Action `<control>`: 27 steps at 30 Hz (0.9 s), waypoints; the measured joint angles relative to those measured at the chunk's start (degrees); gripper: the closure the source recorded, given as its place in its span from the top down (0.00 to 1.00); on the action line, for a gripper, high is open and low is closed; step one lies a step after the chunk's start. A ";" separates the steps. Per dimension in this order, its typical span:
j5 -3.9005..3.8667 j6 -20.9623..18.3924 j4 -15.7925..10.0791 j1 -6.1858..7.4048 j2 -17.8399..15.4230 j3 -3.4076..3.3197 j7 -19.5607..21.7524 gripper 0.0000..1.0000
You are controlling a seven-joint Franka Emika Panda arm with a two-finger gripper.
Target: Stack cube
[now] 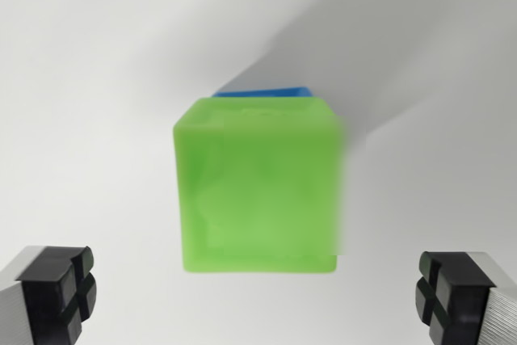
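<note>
Wrist view: gripper (257, 300) spread wide, pads (60, 290) clear of and holding nothing. Green cube (257, 185) sits between and beyond them, atop a blue cube (266, 92) on the white surface (89, 78).

A translucent green cube (257, 185) sits squarely on top of a blue cube (265, 92), hiding nearly all of it; only a thin blue strip peeks out along the green one's far edge. The stack stands upright on the white worktop (89, 103).
</note>
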 joint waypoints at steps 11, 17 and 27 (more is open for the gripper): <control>0.23 -8.53 0.75 0.12 -7.85 0.00 -0.14 1.00; 0.29 -13.47 1.85 0.12 -11.71 0.00 -0.19 1.00; 0.35 -21.17 4.39 0.13 -16.86 -0.02 -0.26 1.00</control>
